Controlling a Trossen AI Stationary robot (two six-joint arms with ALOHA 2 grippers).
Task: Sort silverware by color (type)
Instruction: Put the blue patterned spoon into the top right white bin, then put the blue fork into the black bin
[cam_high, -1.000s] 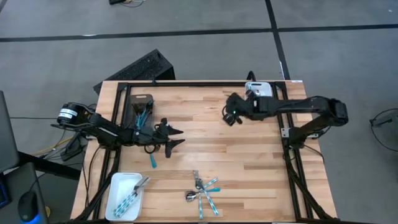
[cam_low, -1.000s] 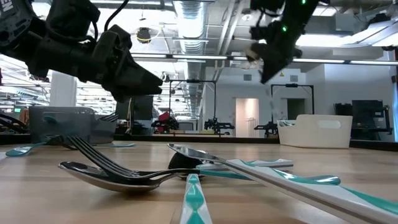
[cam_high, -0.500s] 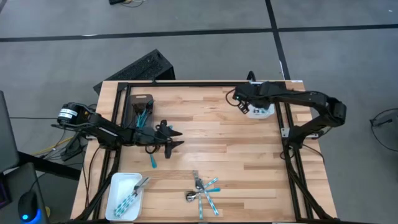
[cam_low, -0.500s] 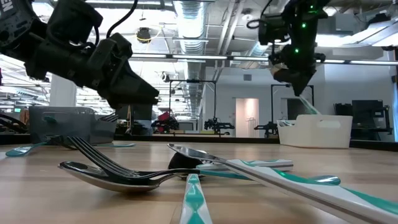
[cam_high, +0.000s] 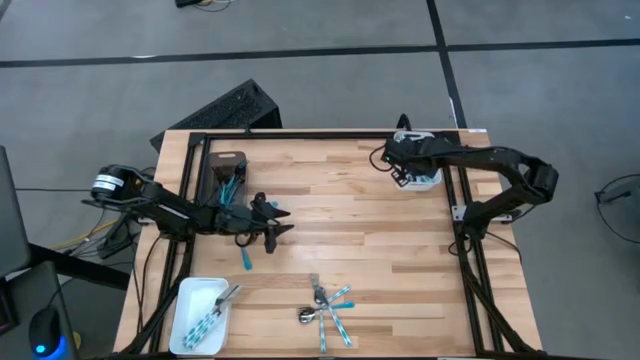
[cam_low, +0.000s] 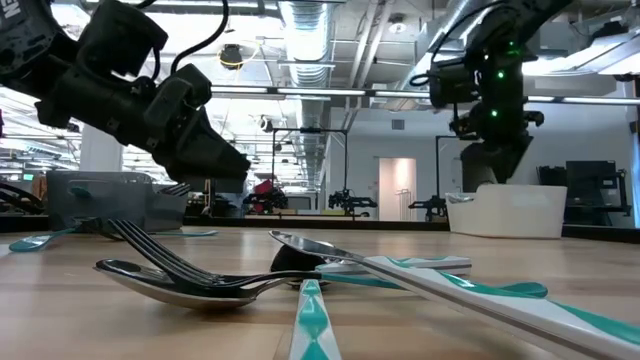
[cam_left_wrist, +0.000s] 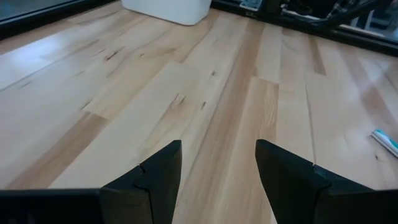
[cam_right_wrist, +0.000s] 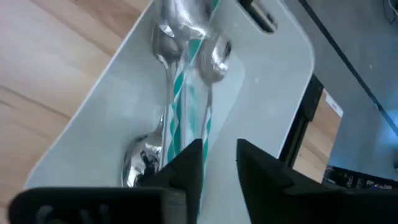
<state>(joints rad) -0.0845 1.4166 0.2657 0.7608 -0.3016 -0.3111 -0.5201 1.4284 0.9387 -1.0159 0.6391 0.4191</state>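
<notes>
My right gripper (cam_right_wrist: 219, 158) hangs open over the white tray (cam_right_wrist: 261, 81) at the table's far right (cam_high: 428, 182), pointing steeply down. Below it, spoons with teal handles (cam_right_wrist: 180, 93) lie flat on the tray floor; nothing sits between the fingers. A pile of silverware (cam_high: 325, 305) lies on the wood near the front edge, forks and spoons (cam_low: 250, 275) crossing one another. One teal-handled piece (cam_high: 246, 258) lies alone on the table. My left gripper (cam_high: 283, 221) waits open at mid-left, just above bare wood (cam_left_wrist: 217, 93).
A dark grey tray (cam_high: 225, 172) with teal-handled pieces stands at the far left. Another white tray (cam_high: 190, 300) with more pieces sits at the near left corner. A black frame (cam_high: 460, 215) runs along the table's edges. Bare wood lies between the two arms.
My right gripper has swung toward the table's far right corner, sunk and tipped further down over the white tray. The thin piece that hung from it no longer shows below it. My left gripper has tipped slightly downward in place.
</notes>
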